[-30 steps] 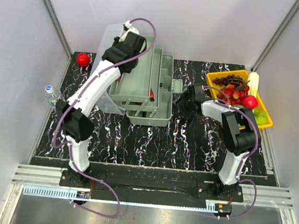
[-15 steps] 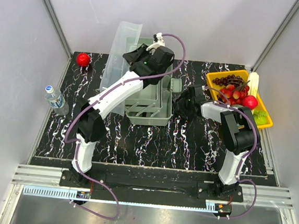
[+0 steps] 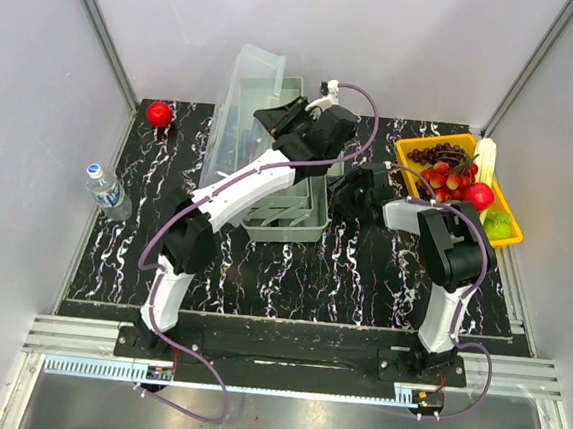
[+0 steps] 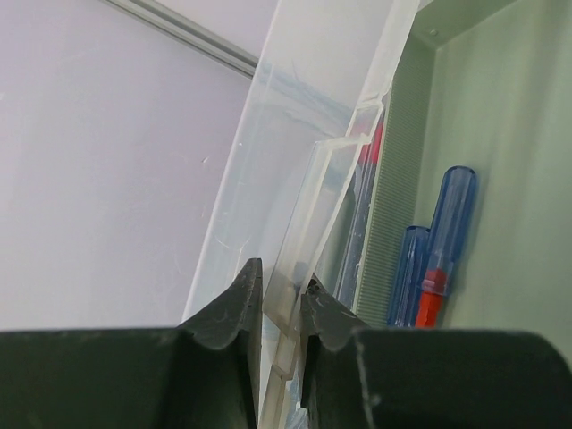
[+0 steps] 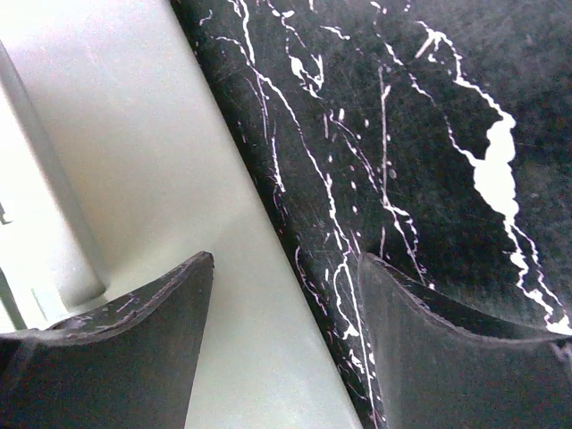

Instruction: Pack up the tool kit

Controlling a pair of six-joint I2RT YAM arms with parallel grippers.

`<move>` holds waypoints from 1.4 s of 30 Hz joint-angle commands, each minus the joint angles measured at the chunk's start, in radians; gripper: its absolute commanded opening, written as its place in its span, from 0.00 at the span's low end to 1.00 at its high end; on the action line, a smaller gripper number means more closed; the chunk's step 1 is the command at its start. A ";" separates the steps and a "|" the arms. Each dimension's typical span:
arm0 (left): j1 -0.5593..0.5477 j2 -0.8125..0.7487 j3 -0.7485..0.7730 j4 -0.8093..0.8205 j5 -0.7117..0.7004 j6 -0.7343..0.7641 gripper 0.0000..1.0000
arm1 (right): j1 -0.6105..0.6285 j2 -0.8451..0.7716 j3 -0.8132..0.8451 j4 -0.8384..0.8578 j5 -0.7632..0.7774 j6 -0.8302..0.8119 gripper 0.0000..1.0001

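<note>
At the left side of the toolbox, the left end effector is clenched on the rim of the clear lid. The lid stands near upright, long axis along the box, which sits on the worktop. Closing means swinging it rightward. Beside the toolbox's right wall, the right end effector sits released.

Bright, even, diffuse light fills every view; desk shadows are faint. The lid of the tool kit shows a pale sheen.

Overhead; wrist close-ups sharing toolbox
</note>
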 commanded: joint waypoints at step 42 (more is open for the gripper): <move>-0.122 0.197 0.252 0.130 0.259 -0.254 0.70 | 0.088 0.128 -0.059 0.276 -0.231 0.174 0.71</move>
